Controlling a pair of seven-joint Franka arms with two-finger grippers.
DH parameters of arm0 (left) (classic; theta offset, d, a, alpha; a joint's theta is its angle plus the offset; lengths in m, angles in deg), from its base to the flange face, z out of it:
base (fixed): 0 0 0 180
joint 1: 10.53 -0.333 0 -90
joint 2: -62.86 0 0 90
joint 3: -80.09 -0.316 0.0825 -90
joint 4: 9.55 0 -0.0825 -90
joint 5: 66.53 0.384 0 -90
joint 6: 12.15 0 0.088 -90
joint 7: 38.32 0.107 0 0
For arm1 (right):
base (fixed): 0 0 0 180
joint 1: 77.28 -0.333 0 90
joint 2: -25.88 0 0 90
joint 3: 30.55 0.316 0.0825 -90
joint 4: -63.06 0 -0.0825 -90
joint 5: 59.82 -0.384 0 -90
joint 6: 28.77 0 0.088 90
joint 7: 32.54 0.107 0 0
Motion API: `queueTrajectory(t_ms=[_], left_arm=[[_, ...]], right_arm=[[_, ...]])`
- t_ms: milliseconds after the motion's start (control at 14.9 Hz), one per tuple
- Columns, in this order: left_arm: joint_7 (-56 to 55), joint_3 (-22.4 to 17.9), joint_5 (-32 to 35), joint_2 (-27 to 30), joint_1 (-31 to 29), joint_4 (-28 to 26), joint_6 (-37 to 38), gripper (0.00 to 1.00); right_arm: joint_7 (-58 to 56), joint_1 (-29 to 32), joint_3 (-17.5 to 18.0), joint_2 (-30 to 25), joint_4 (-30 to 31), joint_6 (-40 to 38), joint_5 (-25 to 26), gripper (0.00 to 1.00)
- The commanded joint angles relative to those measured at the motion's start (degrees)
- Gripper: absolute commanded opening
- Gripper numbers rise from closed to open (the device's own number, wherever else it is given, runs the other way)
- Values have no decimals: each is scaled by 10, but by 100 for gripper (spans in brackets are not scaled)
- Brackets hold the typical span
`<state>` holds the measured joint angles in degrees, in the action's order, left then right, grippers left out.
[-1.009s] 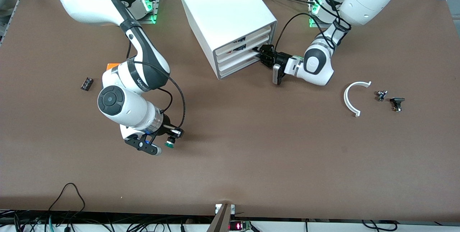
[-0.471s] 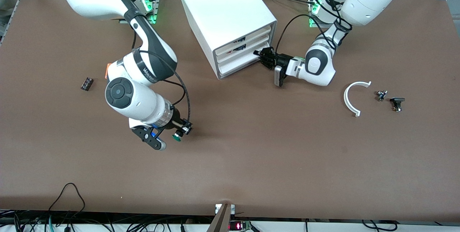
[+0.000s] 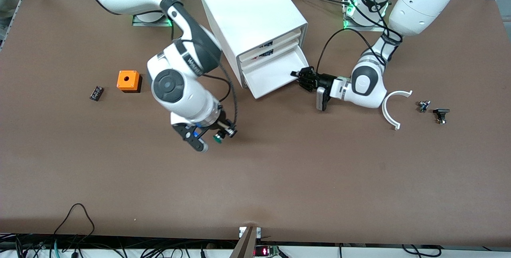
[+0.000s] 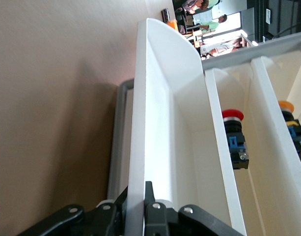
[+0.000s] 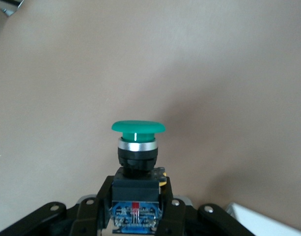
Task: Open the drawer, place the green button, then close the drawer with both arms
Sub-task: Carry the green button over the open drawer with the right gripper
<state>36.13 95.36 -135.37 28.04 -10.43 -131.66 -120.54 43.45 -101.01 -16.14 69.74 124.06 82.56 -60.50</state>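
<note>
The white cabinet [image 3: 251, 14] stands at the back middle. Its lowest drawer [image 3: 268, 77] is pulled partly out and looks empty. My left gripper [image 3: 304, 78] is shut on the drawer's front wall at the corner toward the left arm's end. In the left wrist view the jaws [image 4: 138, 192] clamp the thin white wall [image 4: 140, 123]. My right gripper [image 3: 220, 133] is shut on the black body of the green-capped button [image 3: 217, 139], held in the air over bare table near the cabinet's front. The right wrist view shows the button [image 5: 138, 129] pointing away from the gripper [image 5: 136, 196].
An orange cube [image 3: 128, 80] and a black chip [image 3: 96, 92] lie toward the right arm's end. A white arc piece [image 3: 390, 110] and two small parts [image 3: 423, 106] [image 3: 440, 115] lie toward the left arm's end. Upper drawers hold a red button [image 4: 232, 116] and another one [image 4: 287, 106].
My left gripper has pulled the lowest drawer out of the cabinet. My right arm has carried the button toward the cabinet, uncovering the orange cube.
</note>
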Motion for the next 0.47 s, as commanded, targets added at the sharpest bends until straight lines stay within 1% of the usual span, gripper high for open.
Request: queueTrajectory(t_ms=[0,202,404], left_arm=[[1,-19,32,-22,3,49,-29,0],[-10,-31,57,-31,2,77,-24,0],[-10,-32,58,-32,-2,79,-24,0]], right_arm=[[81,-46,-9,3,-30,-12,23,0],[152,-82,-9,3,-34,-12,32,0],[222,-111,-9,3,-40,-9,35,0]])
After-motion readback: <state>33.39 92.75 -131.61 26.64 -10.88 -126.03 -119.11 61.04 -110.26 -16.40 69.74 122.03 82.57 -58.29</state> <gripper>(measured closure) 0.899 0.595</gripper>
